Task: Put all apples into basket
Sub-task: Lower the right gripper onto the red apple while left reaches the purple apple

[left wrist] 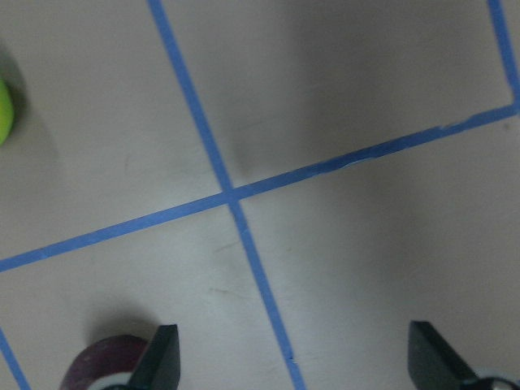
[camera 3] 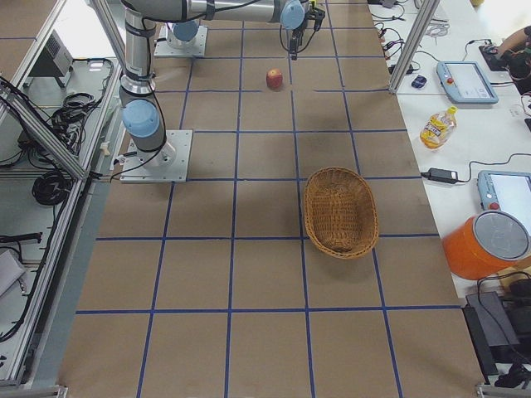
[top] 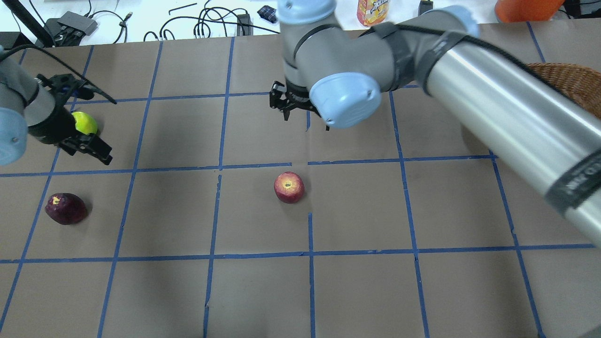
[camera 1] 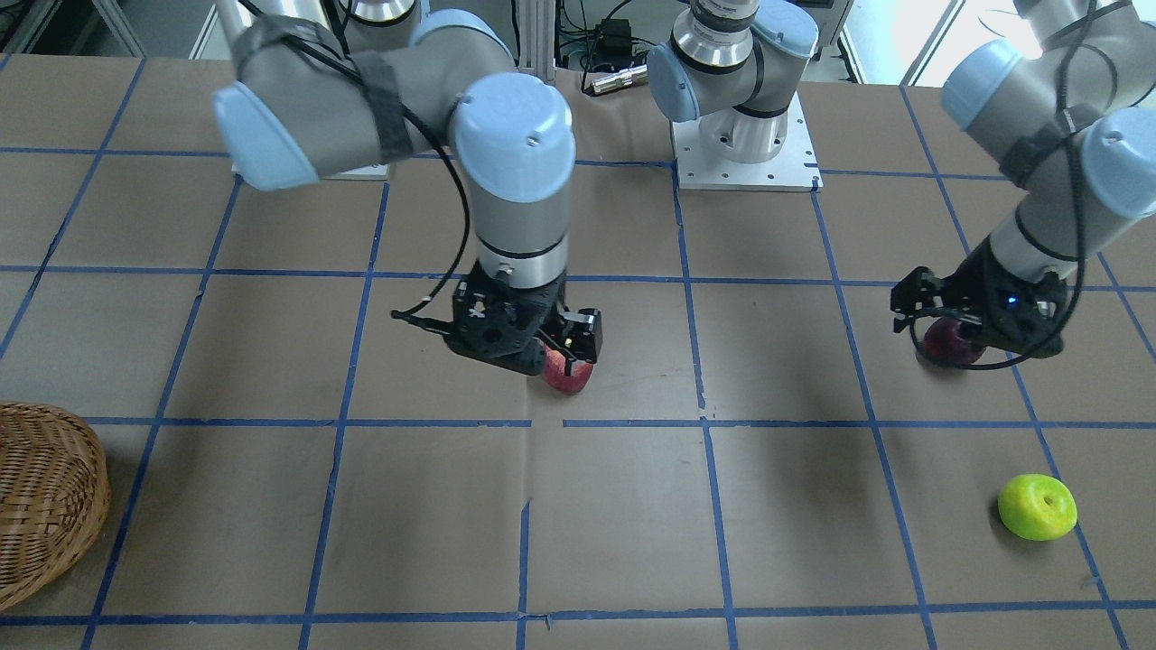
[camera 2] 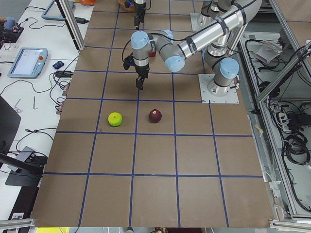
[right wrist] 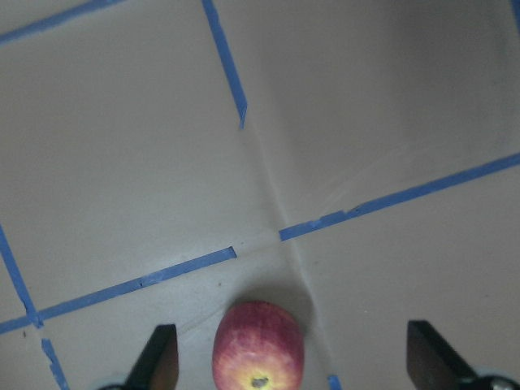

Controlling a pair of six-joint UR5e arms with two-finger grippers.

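Basket (camera 3: pixel 338 214) empty, at far right end of table (top: pixel 357 291). Red apple (top: pixel 289 187), maroon apple (top: pixel 65 208) and green apple (camera 1: pixel 1038 507) all on table. Right gripper (right wrist: pixel 294 357) wide open, empty, above red apple. Left gripper (left wrist: pixel 296 357) wide open, empty, near maroon apple. All three transfers left.

In the front view, the right claw (camera 1: pixel 555 348) is covering most of the red apple (camera 1: pixel 571 377), and the left claw (camera 1: pixel 930 311) is hiding the top of the maroon apple (camera 1: pixel 950 348). The frame edge is cutting off the basket (camera 1: pixel 45 496) there; overhead, the right arm (top: pixel 493 103) is blocking most of it. The left wrist view is cropping the green apple (left wrist: pixel 3 114) to a sliver.
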